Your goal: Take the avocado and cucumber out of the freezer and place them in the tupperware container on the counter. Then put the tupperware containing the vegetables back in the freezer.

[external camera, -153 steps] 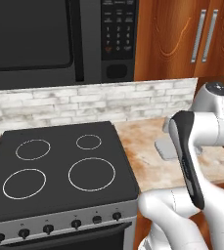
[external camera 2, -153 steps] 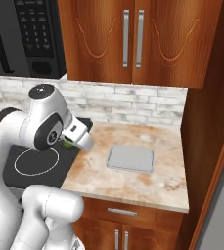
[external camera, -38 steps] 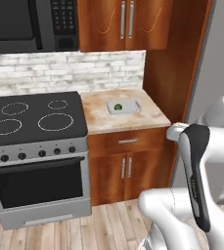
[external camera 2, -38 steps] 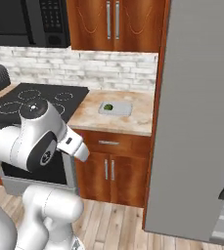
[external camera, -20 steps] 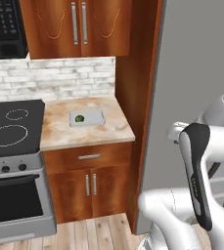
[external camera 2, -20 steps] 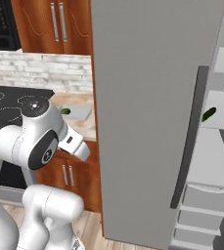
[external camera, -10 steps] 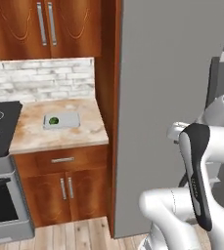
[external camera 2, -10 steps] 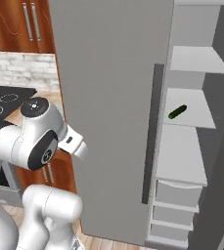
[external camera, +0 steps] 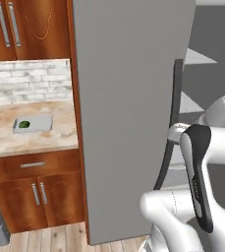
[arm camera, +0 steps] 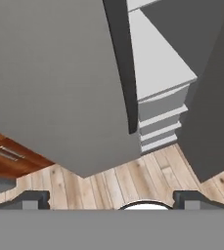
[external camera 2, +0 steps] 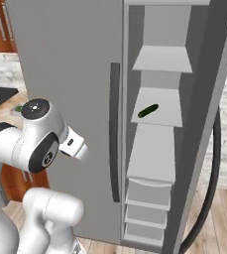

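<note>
The freezer (external camera 2: 65, 64) stands open, with pale shelves between a grey door panel on the left and a swung-out door (external camera 2: 211, 99) on the right. The dark green cucumber (external camera 2: 147, 110) lies on a middle shelf. On the counter (external camera: 40, 140) to the left sits the pale tupperware container (external camera: 33, 124), and a small dark green round thing, the avocado (external camera: 24, 124), lies in it. My gripper (arm camera: 112, 199) is open and holds nothing. It hangs low in front of the freezer door (arm camera: 50, 73), well short of the shelves (arm camera: 157, 63). My arm is folded close to the base.
A dark vertical bar handle (external camera 2: 115, 134) runs down the door panel's edge. Drawers (external camera 2: 147, 203) fill the bottom of the freezer. Wood cabinets (external camera: 30, 189) stand under the counter, above a plank floor (arm camera: 133, 180).
Both base views have shifted: the counter has slid left and the open freezer now stands ahead, so the base has driven right. The gripper stays open.
</note>
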